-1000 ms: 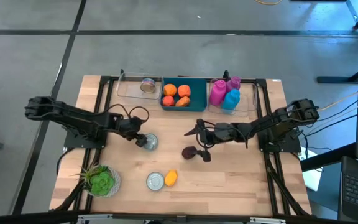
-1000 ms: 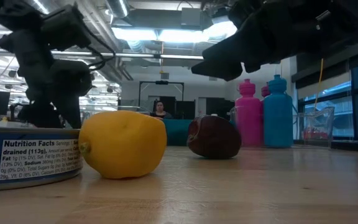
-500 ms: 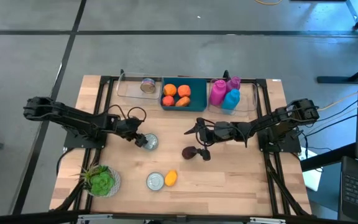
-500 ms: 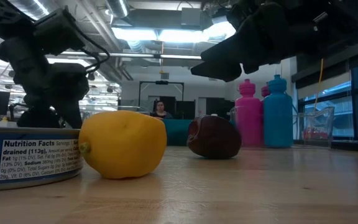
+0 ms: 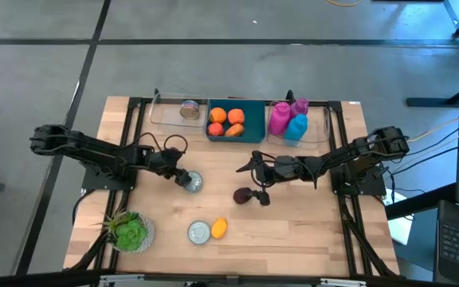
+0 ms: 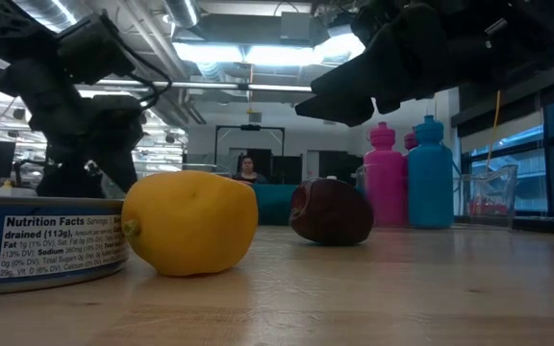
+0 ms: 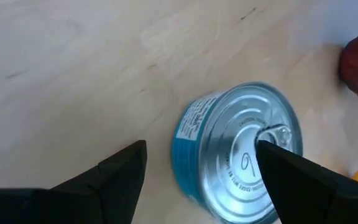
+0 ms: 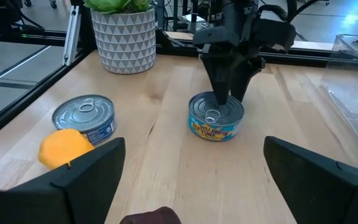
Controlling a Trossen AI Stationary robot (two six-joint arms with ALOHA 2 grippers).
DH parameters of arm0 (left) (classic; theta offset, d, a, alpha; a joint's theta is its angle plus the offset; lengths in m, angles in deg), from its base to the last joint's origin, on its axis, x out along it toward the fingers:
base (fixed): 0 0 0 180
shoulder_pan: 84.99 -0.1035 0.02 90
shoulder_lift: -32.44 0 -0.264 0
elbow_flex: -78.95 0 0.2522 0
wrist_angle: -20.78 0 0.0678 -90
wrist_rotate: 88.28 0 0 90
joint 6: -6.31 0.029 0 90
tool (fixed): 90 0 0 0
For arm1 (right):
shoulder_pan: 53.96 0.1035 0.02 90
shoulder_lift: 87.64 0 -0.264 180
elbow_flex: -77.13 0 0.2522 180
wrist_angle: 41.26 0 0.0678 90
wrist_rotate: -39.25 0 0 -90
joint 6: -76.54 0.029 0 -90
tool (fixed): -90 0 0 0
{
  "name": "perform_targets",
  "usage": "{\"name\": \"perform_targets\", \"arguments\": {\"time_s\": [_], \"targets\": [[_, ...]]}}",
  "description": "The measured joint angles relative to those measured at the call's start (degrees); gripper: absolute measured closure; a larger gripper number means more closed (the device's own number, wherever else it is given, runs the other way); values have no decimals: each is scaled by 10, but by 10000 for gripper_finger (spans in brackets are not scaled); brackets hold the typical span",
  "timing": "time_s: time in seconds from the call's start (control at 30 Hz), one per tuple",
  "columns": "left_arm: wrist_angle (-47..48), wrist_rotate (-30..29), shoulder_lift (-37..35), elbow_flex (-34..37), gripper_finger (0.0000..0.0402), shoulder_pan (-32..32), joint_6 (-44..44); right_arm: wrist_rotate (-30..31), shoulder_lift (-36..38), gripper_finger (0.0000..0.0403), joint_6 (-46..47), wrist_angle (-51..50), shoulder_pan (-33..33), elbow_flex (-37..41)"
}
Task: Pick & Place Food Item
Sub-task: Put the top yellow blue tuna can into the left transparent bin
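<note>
A tin can with a blue label (image 7: 241, 163) stands upright on the wooden table (image 5: 309, 231), left of centre. My left gripper (image 5: 180, 176) hangs over it, open and pointing steeply down, one finger (image 7: 291, 177) above the lid and the other (image 7: 120, 171) beside the can. A dark red fruit (image 5: 243, 195) lies mid-table. My right gripper (image 5: 253, 170) hovers open just beyond it, nothing between its fingers. A second can (image 5: 200, 231) and a yellow lemon (image 5: 219, 228) rest near the front edge. My left gripper comes at the can from above, slanting down. One fingertip (image 8: 218, 102) stands at the lid (image 8: 216, 112); whether it touches I cannot tell. The can stays flat on the table.
At the back stand a clear bin with a can (image 5: 188, 110), a teal bin of orange fruit (image 5: 233, 119) and a clear bin with pink and blue bottles (image 5: 289, 121). A potted plant (image 5: 130, 231) sits front left. Bare wood lies front right.
My left gripper has tipped a little over the can while staying in place; its fingers keep the same gap. The can has not moved.
</note>
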Motion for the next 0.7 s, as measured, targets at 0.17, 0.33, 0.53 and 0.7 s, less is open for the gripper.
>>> {"name": "perform_targets", "arguments": {"time_s": [0.17,0.33,0.53,0.7], "targets": [[-21,-5,20,0,107,0,11,0,0,21,0,0,-4,0],[-39,-2,49,-1,107,0,15,0,0,21,1,0,-7,0],[-39,5,66,-1,110,0,15,0,0,21,1,0,-7,0],[-39,7,67,-1,144,0,12,0,0,21,1,0,-7,0]]}}
